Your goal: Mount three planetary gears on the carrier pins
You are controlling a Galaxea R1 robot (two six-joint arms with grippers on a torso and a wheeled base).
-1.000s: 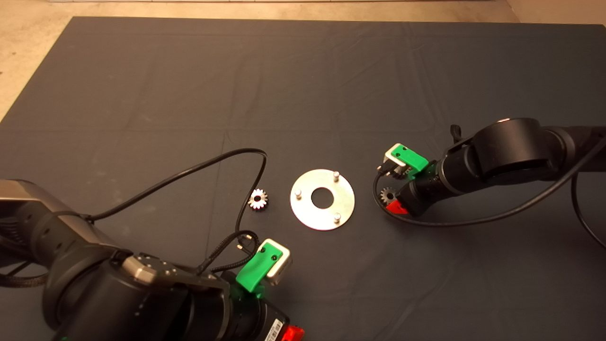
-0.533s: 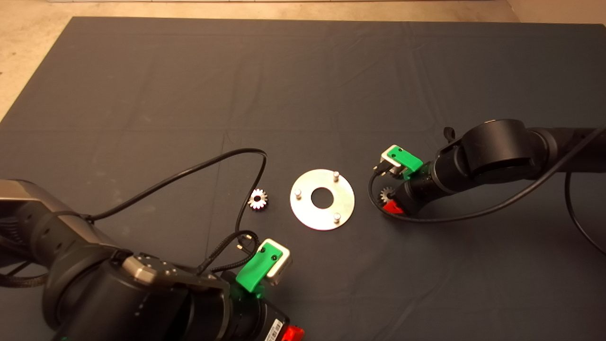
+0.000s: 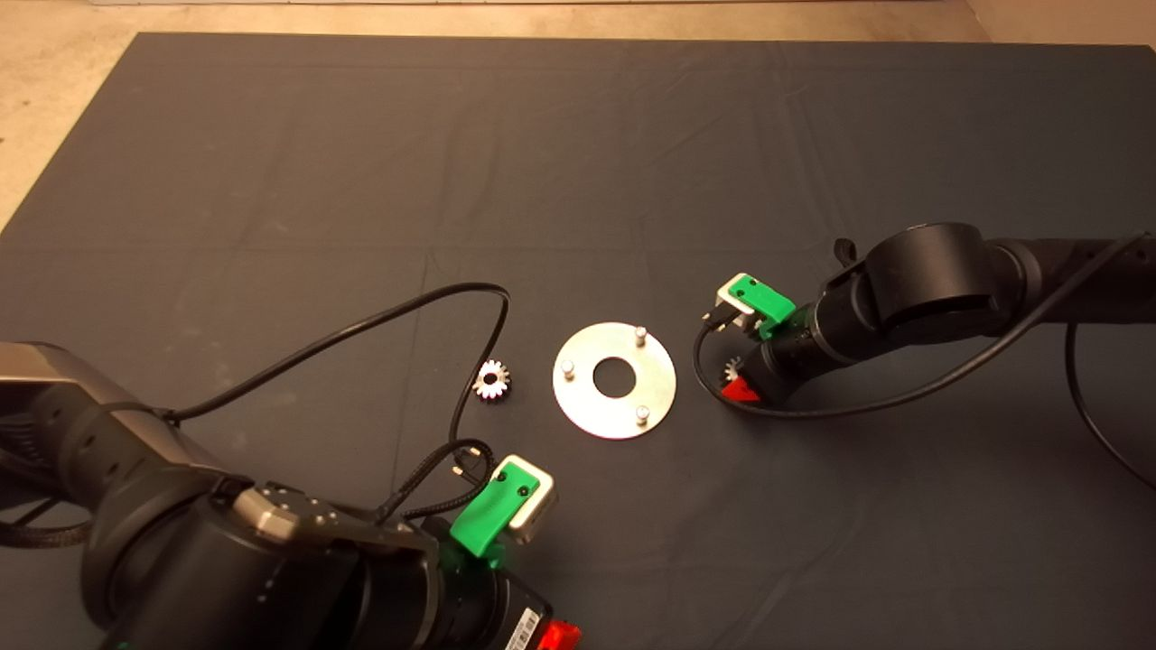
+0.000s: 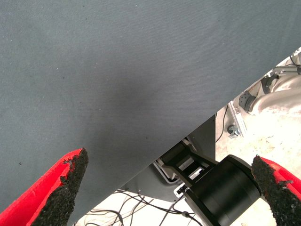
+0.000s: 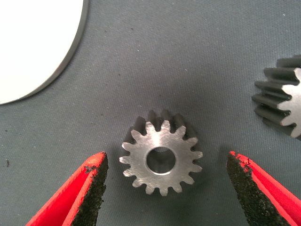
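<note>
Your right tool (image 5: 164, 188) hangs open astride 1 gear (image 5: 161, 159) beside the disc (image 3: 614, 380), ready to pinch it; your left tool (image 4: 169, 188) waits open at the desk edge.

Right tool (image 5: 164, 188) fingers spread wide around flat gear (image 5: 161, 159), second gear (image 5: 282, 96) near, disc (image 5: 35, 47) apart

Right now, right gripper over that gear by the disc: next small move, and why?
Probably lower the right gripper a touch and close. Its fingers are open and sit either side of the gear, which lies flat on the mat, apart from the disc; all three pins are bare. The left gripper is parked, open.
</note>
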